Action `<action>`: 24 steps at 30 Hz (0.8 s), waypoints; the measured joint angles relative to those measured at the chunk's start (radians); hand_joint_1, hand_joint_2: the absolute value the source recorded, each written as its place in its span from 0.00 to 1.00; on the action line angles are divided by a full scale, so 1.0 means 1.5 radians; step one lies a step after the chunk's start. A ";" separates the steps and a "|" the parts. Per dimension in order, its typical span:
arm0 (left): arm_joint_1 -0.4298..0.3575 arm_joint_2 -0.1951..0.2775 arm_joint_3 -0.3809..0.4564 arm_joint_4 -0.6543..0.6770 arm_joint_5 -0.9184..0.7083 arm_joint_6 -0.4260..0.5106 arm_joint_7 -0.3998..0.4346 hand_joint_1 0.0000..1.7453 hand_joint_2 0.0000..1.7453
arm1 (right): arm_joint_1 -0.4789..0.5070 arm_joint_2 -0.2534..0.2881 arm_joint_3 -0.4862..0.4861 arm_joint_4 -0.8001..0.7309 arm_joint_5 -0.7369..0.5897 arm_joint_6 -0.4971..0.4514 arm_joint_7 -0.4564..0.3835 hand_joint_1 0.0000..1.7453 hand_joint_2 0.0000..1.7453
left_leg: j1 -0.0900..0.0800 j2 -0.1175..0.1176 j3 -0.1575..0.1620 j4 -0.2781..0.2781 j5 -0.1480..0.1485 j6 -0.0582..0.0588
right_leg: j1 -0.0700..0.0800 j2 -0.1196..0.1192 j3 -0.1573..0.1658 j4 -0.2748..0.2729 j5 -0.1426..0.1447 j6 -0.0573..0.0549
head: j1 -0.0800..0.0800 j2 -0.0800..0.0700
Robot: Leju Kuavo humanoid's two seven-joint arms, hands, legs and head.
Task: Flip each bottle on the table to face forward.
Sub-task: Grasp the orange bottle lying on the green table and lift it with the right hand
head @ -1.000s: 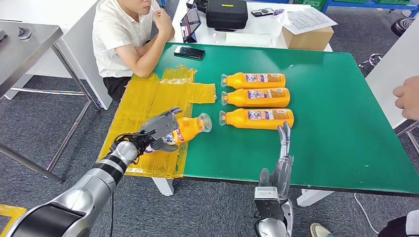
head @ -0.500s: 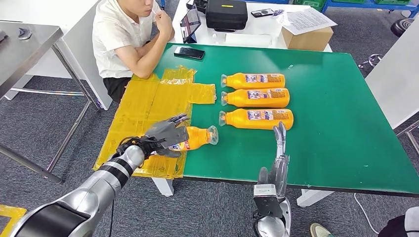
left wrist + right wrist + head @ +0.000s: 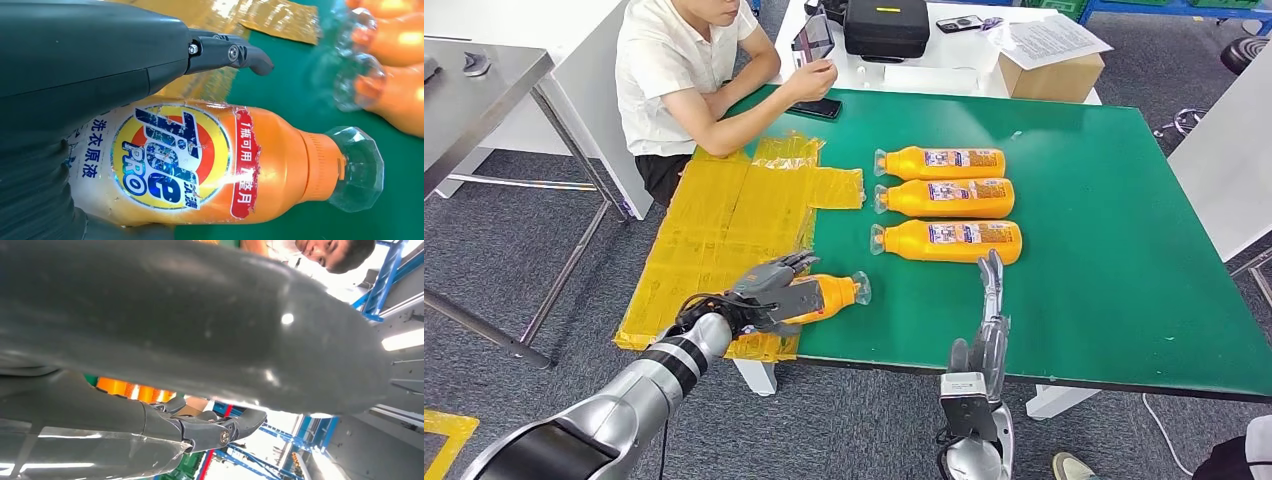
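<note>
The left arm reaches forward from the lower left, forearm stretched low toward the tabletop's (image 3: 1124, 250) near edge, and its left hand (image 3: 774, 292) wraps around the body of an orange bottle (image 3: 829, 296), fingers (image 3: 235, 52) curled over the top and thumb underneath. The right arm rises nearly straight up at the near edge. Its right hand (image 3: 992, 300) holds nothing, with fingers held straight and close together, pointing away from the robot.
</note>
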 joint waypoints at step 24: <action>0.113 -0.055 -0.027 -0.238 0.016 0.282 -0.157 0.00 1.00 | 0.020 0.000 -0.002 0.000 0.024 0.000 0.000 0.00 0.00 | 0.000 0.000 -0.006 0.000 0.000 0.000 | 0.000 0.000 -0.006 0.000 0.000 0.000 | 0.000 0.000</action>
